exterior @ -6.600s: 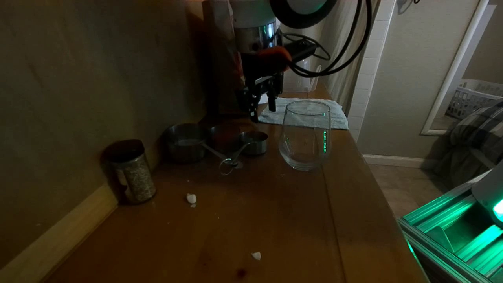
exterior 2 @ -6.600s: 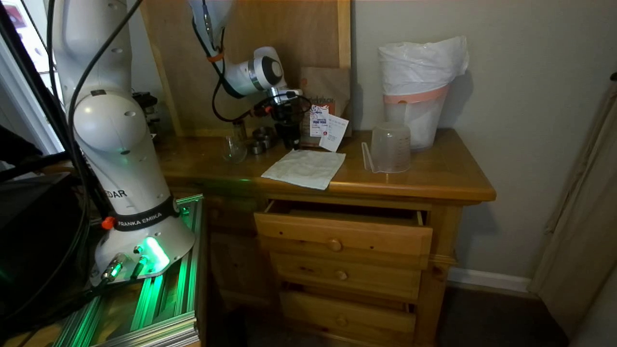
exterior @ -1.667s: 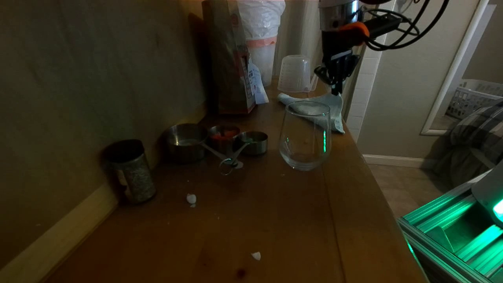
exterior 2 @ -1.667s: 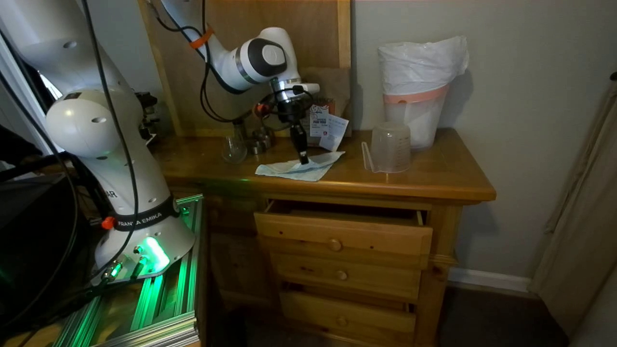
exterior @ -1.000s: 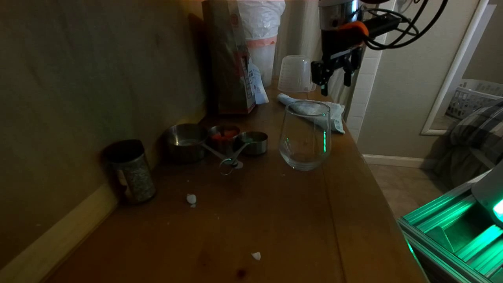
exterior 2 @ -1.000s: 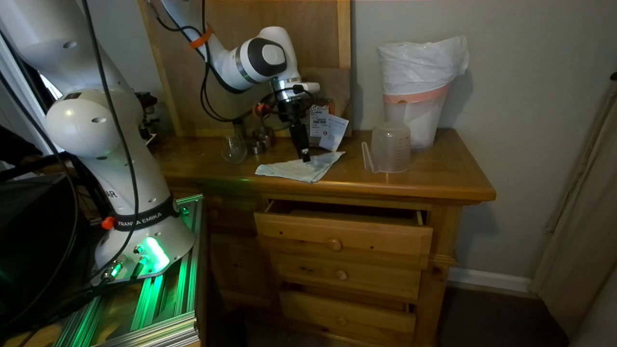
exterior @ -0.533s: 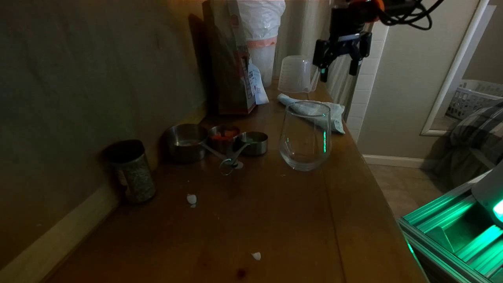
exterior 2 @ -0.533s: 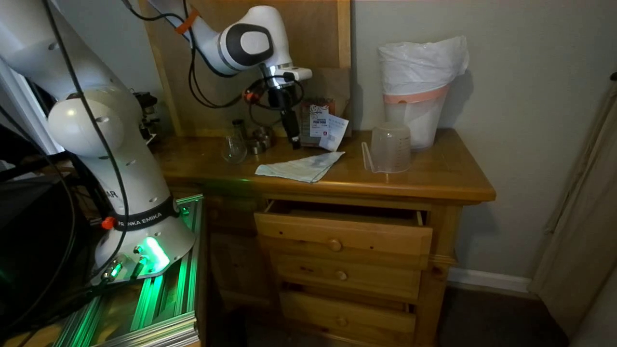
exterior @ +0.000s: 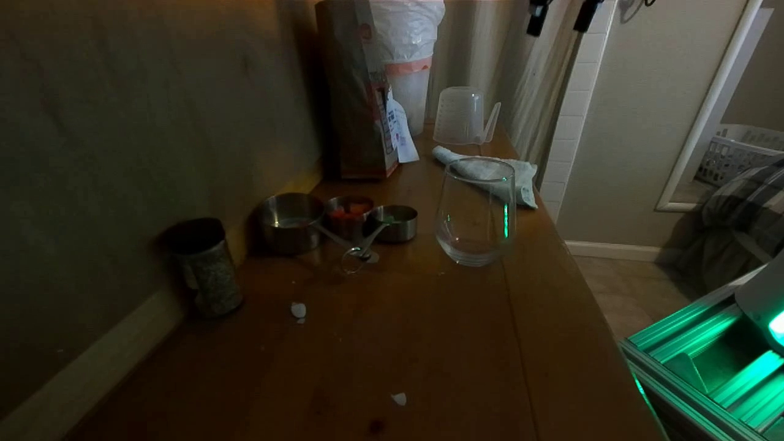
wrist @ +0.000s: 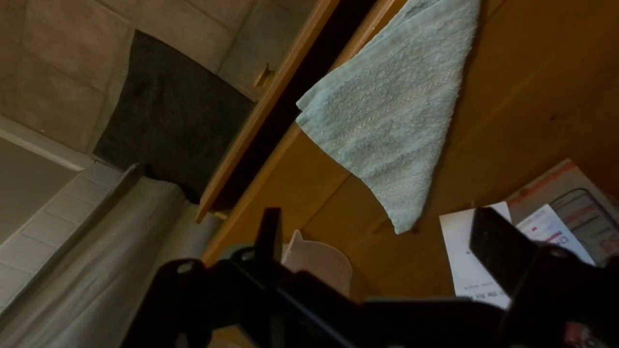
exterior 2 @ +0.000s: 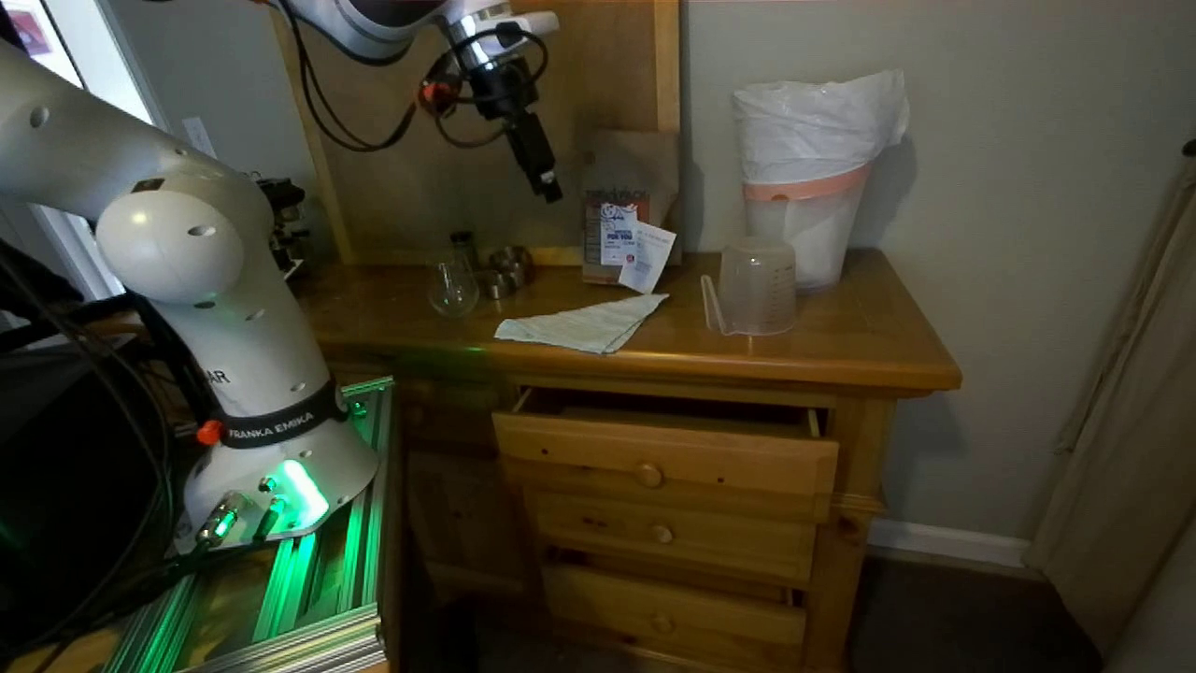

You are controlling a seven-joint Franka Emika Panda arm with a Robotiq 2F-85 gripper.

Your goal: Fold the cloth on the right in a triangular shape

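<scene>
Warm-toned wood forms the surface (exterior 2: 869, 327) you work on, set against a wall (exterior 2: 981, 140), with a drawer (exterior 2: 747, 458) standing out below. Read an exterior view as a clock face: your robot arm (exterior 2: 187, 243) rises at 9 o'clock and bends over to 11, which lets you reach down from above. At 2 o'clock the lined bin (exterior 2: 799, 224) keeps to the back, as does the paper bag (exterior 2: 621, 166) just past 12, presumably leaving you room to fold. At the centre lies your cloth (exterior 2: 584, 324), doubled into a rough triangle; in the wrist view its layers seem not quite to meet at the corner by the front edge. Your end effector (exterior 2: 549, 192) hangs well above it, between 11 and 12, fingers (wrist: 269, 237) spread and gripping nothing, probably to avoid dragging the fold. Between 2 and 3 stands the measuring jug (exterior 2: 757, 285), between 9 and 10 the clear glass (exterior 2: 454, 288), both apart from the cloth, likely to spare them a knock.
</scene>
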